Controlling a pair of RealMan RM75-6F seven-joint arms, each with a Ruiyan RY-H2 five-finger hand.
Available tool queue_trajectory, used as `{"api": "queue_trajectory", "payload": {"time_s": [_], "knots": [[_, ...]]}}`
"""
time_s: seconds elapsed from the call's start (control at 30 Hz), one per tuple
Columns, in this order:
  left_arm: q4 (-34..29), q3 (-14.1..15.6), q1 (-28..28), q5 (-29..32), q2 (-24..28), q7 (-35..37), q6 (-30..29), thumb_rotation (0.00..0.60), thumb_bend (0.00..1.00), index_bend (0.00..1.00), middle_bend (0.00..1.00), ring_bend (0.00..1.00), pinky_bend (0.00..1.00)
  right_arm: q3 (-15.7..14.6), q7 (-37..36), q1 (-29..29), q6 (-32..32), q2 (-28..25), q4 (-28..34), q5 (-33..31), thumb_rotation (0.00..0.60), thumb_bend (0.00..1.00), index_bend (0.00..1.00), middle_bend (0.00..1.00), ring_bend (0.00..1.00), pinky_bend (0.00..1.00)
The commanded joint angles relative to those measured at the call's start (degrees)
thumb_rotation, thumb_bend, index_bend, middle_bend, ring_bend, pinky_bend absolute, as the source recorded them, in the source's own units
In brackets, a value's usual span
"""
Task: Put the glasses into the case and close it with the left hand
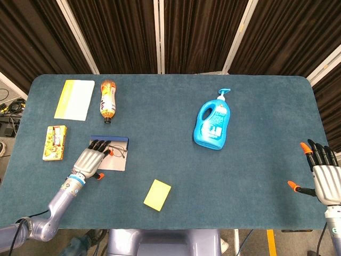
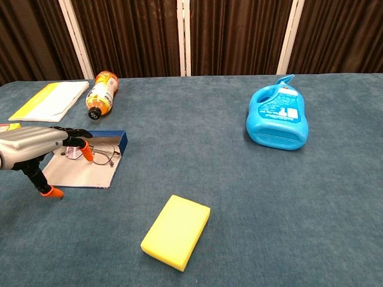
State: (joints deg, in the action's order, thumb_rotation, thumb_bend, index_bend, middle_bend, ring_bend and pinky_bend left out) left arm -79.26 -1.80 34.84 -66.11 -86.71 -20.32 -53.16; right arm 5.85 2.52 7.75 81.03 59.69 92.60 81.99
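The left hand (image 1: 89, 161) hovers over the open glasses case (image 1: 114, 159), fingers spread, holding nothing; the glasses (image 2: 103, 154) lie in the case just beyond its fingertips (image 2: 85, 153).

Glasses (image 2: 97, 153) lie in the open case (image 2: 90, 173) at the table's (image 1: 176, 176) left, the left hand (image 1: 90, 160) over the case's near-left part. Behind the case lies a bottle (image 1: 107, 99) on its side, a booklet (image 1: 74, 99) to its left. A snack box (image 1: 55, 142) sits left of the case. A sponge (image 1: 157, 194) lies near the front edge, a detergent bottle (image 1: 214, 123) right of centre, and the right hand (image 1: 322, 170) at the far right edge.
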Motion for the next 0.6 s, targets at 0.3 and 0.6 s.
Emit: {"api": "queue_trajectory", "payload": {"time_s": [0.3, 0.6], "knots": [[2.88, -1.55, 0.65, 0.91, -2.74, -2.6, -1.02, 0.6, 0.16, 0.26, 0.0, 0.0, 0.0, 0.01, -0.08, 0.08, -0.2, 0.05, -0.11, -0.12, 0.6, 0.0, 0.0, 0.0, 0.0, 0.0], [5.68, -2.62, 1.61, 1.55, -3.76, -2.72, 0.01, 0.6, 0.16, 0.25, 0.0, 0.0, 0.0, -0.03, 0.23, 0.06, -0.24, 0.15, -0.19, -0.21, 0.6, 0.0, 0.0, 0.0, 0.0, 0.0]]}}
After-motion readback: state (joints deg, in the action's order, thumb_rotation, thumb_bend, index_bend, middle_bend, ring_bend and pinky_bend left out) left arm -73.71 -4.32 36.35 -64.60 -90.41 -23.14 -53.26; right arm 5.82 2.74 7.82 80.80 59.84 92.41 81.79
